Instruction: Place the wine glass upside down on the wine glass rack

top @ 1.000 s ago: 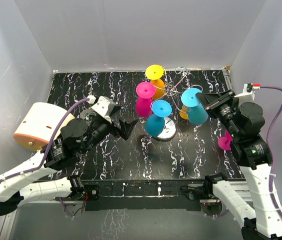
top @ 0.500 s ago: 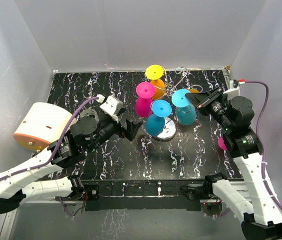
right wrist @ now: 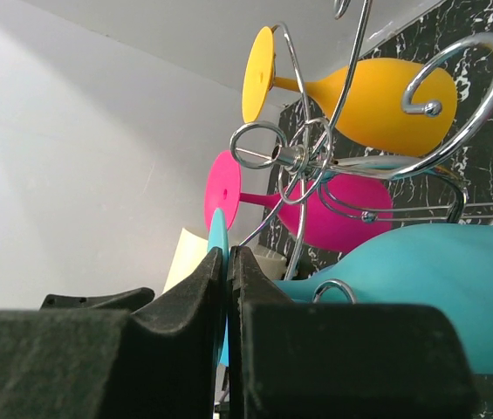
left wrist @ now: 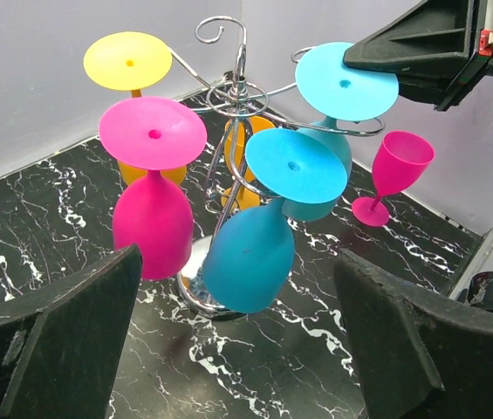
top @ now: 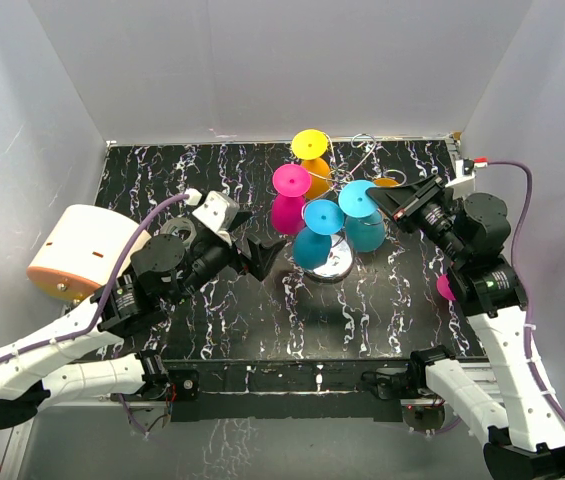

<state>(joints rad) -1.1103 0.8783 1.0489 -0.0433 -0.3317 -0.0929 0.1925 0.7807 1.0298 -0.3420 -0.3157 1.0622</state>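
Risk: right gripper (top: 374,199) is pinching the upturned cyan wine glass (top: 366,232) by its foot at four o'clock of the wine glass rack (top: 340,262), and releasing off-loop would be dropping it; left gripper (top: 252,240) is idling wide open, empty.

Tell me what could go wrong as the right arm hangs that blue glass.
The right gripper pinches only the thin foot rim of the held blue glass, so it may slip or swing. The second blue glass hangs close beside it; a bump could unseat it from the wine glass rack.
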